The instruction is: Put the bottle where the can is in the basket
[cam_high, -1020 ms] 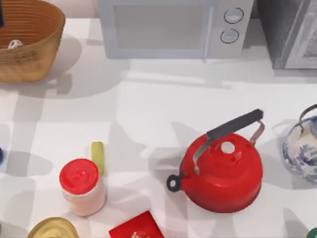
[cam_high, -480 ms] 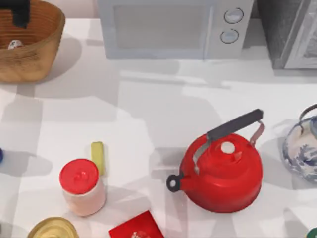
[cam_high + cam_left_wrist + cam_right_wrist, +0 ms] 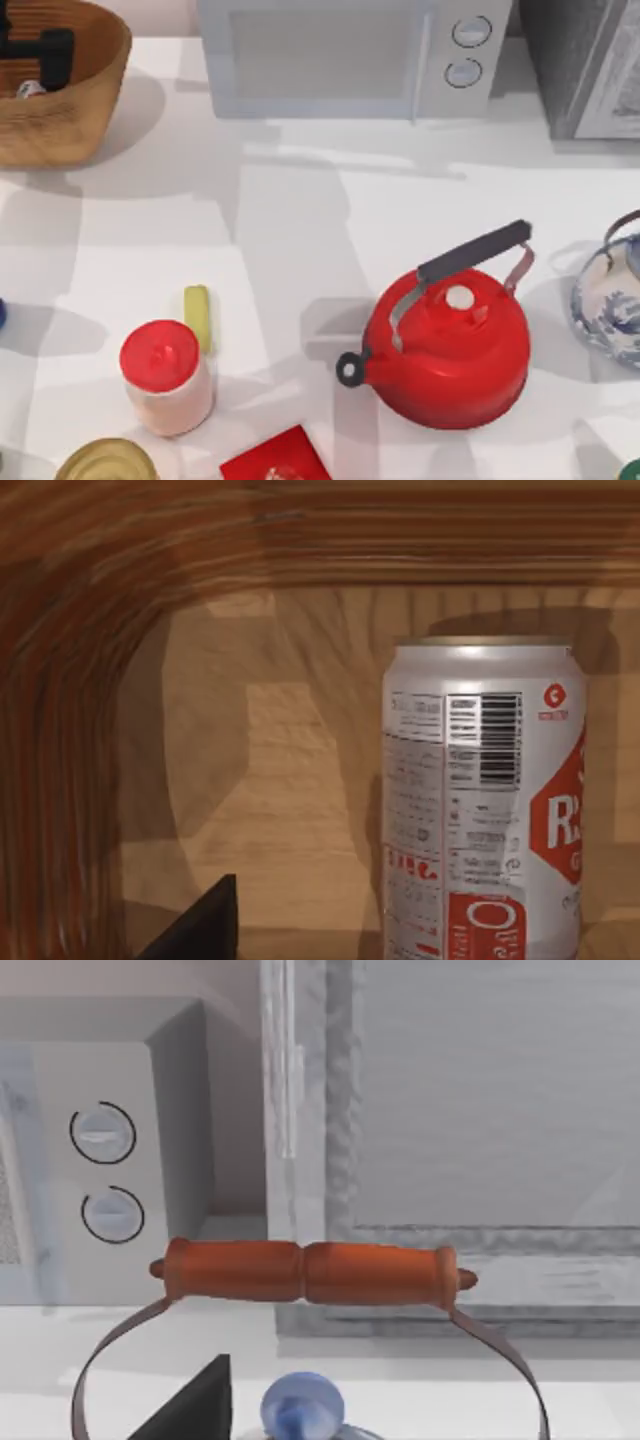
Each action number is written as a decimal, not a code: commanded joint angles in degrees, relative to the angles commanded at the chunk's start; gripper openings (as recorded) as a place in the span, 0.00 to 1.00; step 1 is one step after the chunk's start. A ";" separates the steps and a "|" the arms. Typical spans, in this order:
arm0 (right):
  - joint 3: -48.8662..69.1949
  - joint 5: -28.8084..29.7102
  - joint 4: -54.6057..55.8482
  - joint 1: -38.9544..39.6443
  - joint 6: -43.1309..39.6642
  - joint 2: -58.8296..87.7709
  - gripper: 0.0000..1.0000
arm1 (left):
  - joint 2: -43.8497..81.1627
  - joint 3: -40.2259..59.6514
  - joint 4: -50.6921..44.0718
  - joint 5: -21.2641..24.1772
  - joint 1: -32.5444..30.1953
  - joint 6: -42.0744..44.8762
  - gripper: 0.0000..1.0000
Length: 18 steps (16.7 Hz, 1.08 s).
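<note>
One basket [image 3: 70,110], one can [image 3: 485,800], two kettles [image 3: 450,345], one microwave [image 3: 350,55].

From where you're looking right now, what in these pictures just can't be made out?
- Left gripper, top view: cut off by the corner over the basket; finger spread unclear.
- Can, top view: mostly hidden under that gripper.
- Can, left wrist view: label cut off by the edge.
- Blue-and-white kettle, top view: cut off at the table's right.

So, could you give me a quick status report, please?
Left gripper inside basket, beside can. Can on its side, ungrasped. Right arm parked in front of blue-white pot.
</note>
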 joint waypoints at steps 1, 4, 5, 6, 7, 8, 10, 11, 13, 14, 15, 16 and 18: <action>0.00 0.00 0.00 0.00 0.00 0.00 1.00 | 0.00 0.00 0.00 0.00 0.00 0.00 1.00; 0.00 0.00 0.00 0.00 0.00 0.00 1.00 | -0.02 -0.08 0.11 -0.01 -0.40 -0.03 1.00; 0.00 0.00 0.00 0.00 0.00 0.00 1.00 | 0.16 -0.10 0.30 -0.02 -0.37 -0.08 1.00; 0.00 0.00 0.00 0.00 0.00 0.00 1.00 | 0.79 -0.14 0.96 -0.05 -0.31 -0.19 1.00; 0.00 0.00 0.00 0.00 0.00 0.00 1.00 | 1.71 -0.22 1.95 -0.06 -0.30 -0.29 1.00; 0.00 0.00 0.00 0.00 0.00 0.00 1.00 | 2.80 -0.32 3.15 -0.07 -0.34 -0.35 1.00; 0.00 0.00 0.00 0.00 0.00 0.00 1.00 | 5.04 -0.58 5.66 -0.06 -0.49 -0.43 1.00; 0.00 0.00 0.00 0.00 0.00 0.00 1.00 | 5.93 -0.70 6.68 -0.06 -0.53 -0.48 1.00; 0.00 0.00 0.00 0.00 0.00 0.00 1.00 | 6.52 -0.78 7.34 -0.06 -0.56 -0.51 1.00; 0.00 0.00 0.00 0.00 0.00 0.00 1.00 | 6.52 -0.78 7.34 -0.06 -0.56 -0.51 1.00; 0.00 0.00 0.00 0.00 0.00 0.00 1.00 | 6.52 -0.78 7.34 -0.06 -0.56 -0.51 1.00; 0.00 0.00 0.00 0.00 0.00 0.00 1.00 | 6.52 -0.78 7.34 -0.06 -0.56 -0.51 0.92; 0.00 0.00 0.00 0.00 0.00 0.00 1.00 | 6.52 -0.78 7.34 -0.06 -0.56 -0.51 0.77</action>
